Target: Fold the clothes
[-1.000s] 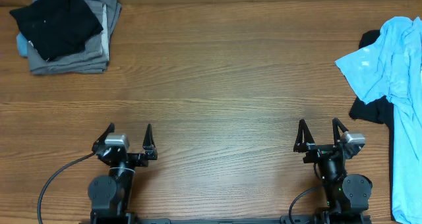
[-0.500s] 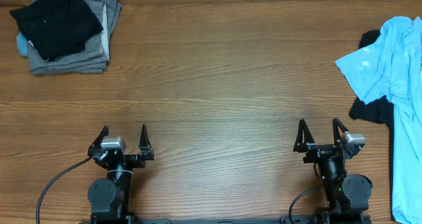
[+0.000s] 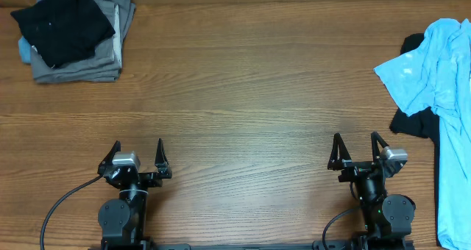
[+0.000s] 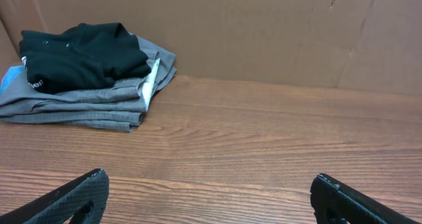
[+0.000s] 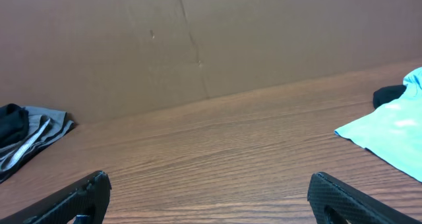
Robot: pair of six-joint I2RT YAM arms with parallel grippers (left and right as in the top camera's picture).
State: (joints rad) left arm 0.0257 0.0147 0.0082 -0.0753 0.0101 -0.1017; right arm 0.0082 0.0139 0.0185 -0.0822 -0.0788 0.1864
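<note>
On the wooden table (image 3: 243,73), far-left corner: folded black shirt (image 3: 65,23), lying on top of a stack of grey folded garments (image 3: 85,68); small white logo near the shirt's edge, legible only as a mark in the left wrist view; a sliver of light blue cloth (image 3: 24,53) poking out of the stack toward the table's left edge. Behind the table's far edge: brown cardboard wall (image 4: 264,33).

At the table's right edge: crumpled light blue shirt (image 3: 441,73), unfolded, trailing along that edge toward the near side; beneath it a dark garment (image 3: 411,122), mostly covered, showing on the side toward the table's middle and again at the far end.

Near the table's near edge, left of centre: left gripper (image 3: 138,143), released, jaws spread wide, grasping nothing, well apart from all cloth. Near the same edge, right of centre: right gripper (image 3: 355,137), likewise spread wide and empty; near the dark garment, not touching it.

Toward the table's near-left corner: black cable (image 3: 62,202), curving away from the left gripper.
</note>
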